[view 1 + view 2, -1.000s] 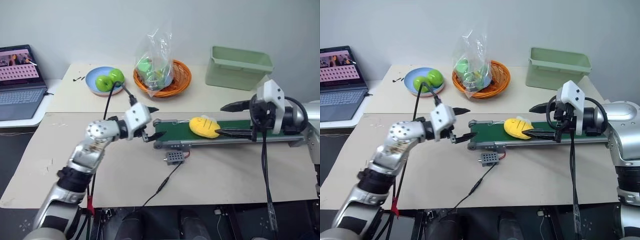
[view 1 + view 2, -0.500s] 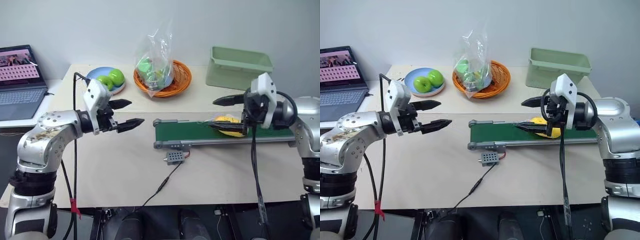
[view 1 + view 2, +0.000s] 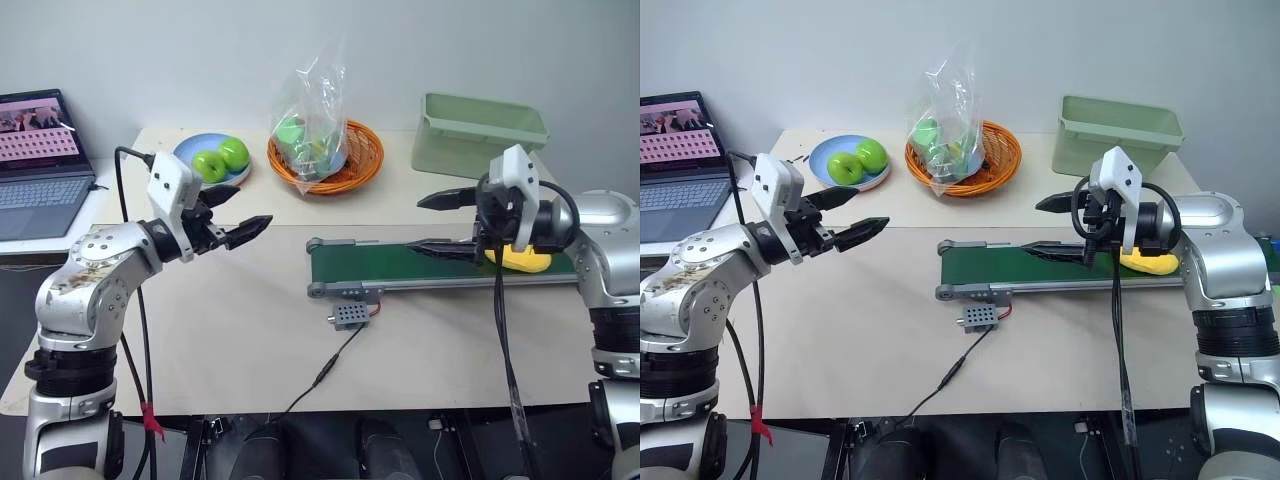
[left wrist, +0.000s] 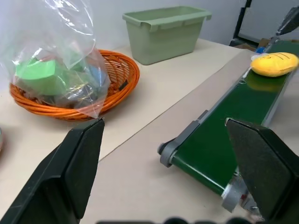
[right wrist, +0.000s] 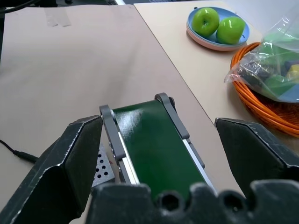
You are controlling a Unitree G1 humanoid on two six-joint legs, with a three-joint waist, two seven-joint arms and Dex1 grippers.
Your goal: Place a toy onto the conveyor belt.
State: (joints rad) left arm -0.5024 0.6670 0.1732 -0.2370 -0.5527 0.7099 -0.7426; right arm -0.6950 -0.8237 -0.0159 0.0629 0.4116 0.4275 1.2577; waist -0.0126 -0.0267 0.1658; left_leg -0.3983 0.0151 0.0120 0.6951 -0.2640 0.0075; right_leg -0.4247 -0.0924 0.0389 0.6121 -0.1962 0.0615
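Observation:
The yellow plush toy point(image 3: 522, 259) lies on the dark green conveyor belt point(image 3: 390, 263), toward its right end; the left wrist view shows the toy point(image 4: 274, 64) at the belt's far end. My right gripper point(image 3: 416, 224) hovers open over the middle of the belt, fingers pointing left. The toy sits behind its fingertips, next to the wrist and partly hidden by it. My left gripper point(image 3: 252, 206) is open and empty above the table, well left of the belt's left roller.
At the back of the table stand a blue plate with two green apples point(image 3: 207, 160), an orange basket holding a plastic bag point(image 3: 322, 152) and a pale green bin point(image 3: 478, 135). A laptop point(image 3: 40, 165) is far left. A small grey box with a cable point(image 3: 348, 316) lies in front of the belt.
The toy has travelled right along the belt, from near its left end to past my right gripper. My left gripper has drawn back left, away from the belt's end.

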